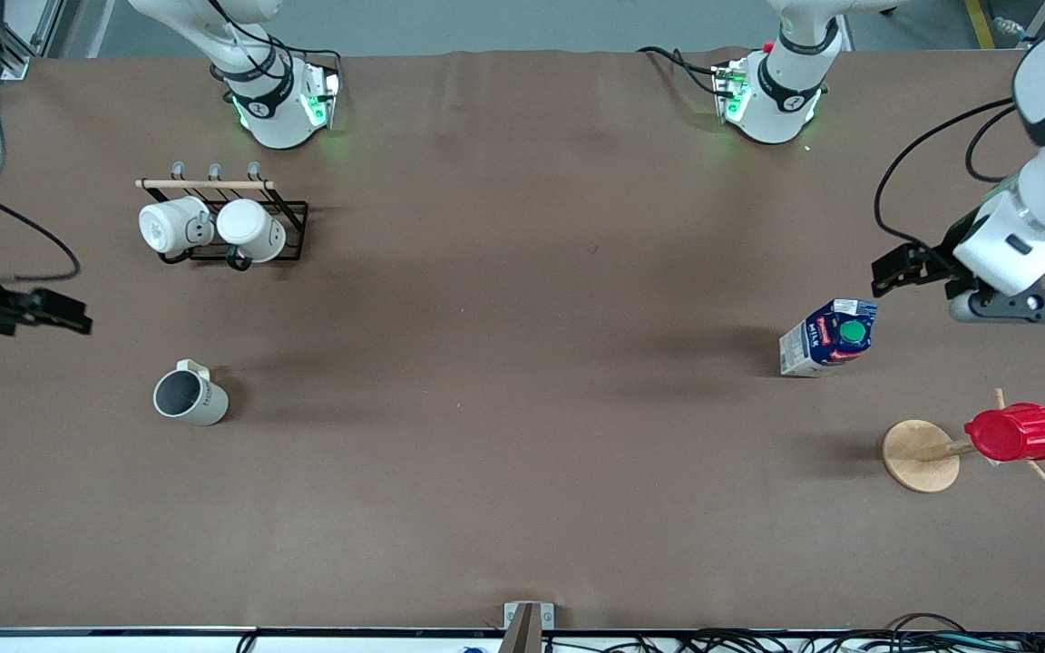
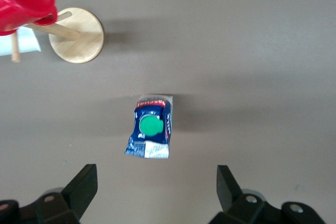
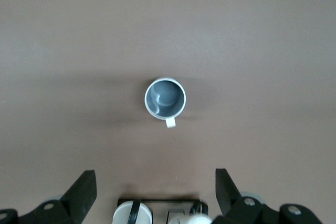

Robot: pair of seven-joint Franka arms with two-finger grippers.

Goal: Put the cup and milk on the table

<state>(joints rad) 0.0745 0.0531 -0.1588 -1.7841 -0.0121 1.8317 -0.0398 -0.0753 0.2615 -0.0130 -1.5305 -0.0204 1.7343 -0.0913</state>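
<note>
Where brown table (image 1: 522, 508) spreads: cup (image 1: 189, 395), milk (image 1: 829, 337) upright.

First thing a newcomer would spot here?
Likely the red cup on its wooden stand at the left arm's end of the table, with the milk upright beside it, farther from the front camera. The left gripper hangs open over the milk, and the right gripper hangs open over the cup at the right arm's end.
</note>
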